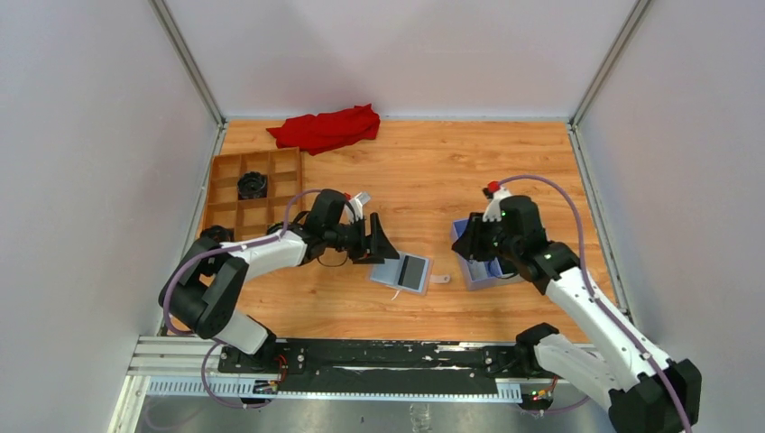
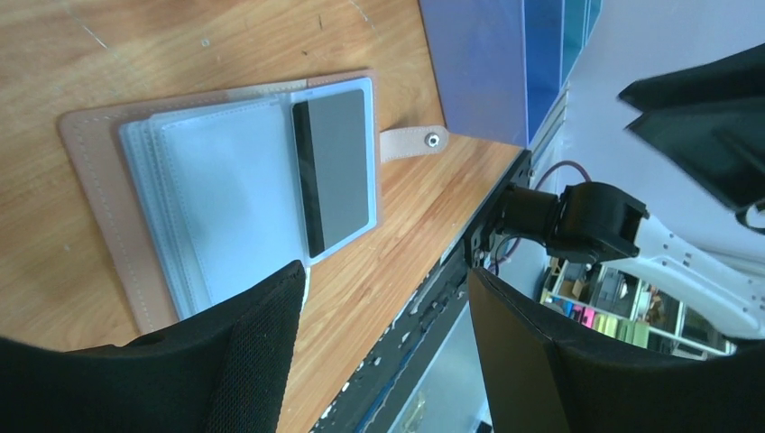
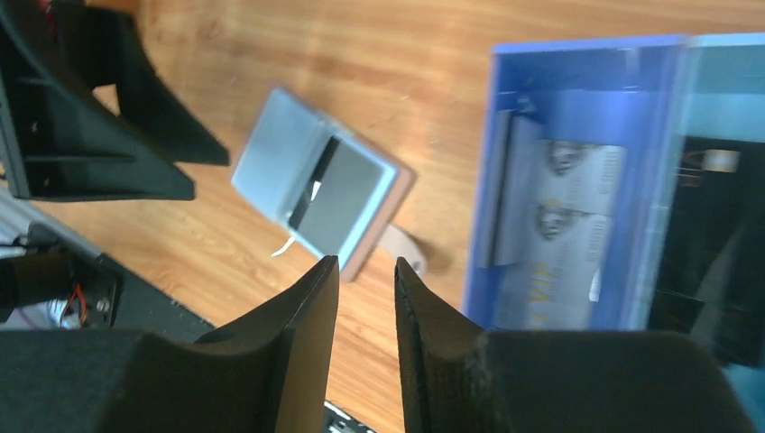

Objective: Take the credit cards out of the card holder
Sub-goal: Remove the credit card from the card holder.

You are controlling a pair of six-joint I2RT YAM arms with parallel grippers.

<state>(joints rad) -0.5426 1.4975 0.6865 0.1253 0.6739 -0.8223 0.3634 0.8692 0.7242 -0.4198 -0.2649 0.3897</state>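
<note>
The step in hand appears to be extracting the dark card (image 2: 336, 167) from the card holder (image 1: 402, 271), which lies open flat at frame centre; pale credit cards (image 3: 557, 236) lie in the blue box (image 3: 577, 56). The left gripper (image 1: 382, 245), spread and empty, hovers at the holder's left edge, and the right gripper (image 3: 365, 268), narrowly parted and empty, hangs over the box. The next move calls for pinching the dark card's exposed edge and sliding it out.

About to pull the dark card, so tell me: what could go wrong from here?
1. The card holder lies loose on the table; the left claw hangs open beside it, not visibly pinning it, so pulling the dark card may drag the holder.
2. That card sits flat among stacked clear sleeves; a claw could pinch a sleeve with it.
3. The right claw, jaws barely apart, hovers by the blue box, too far to steady the holder.
</note>
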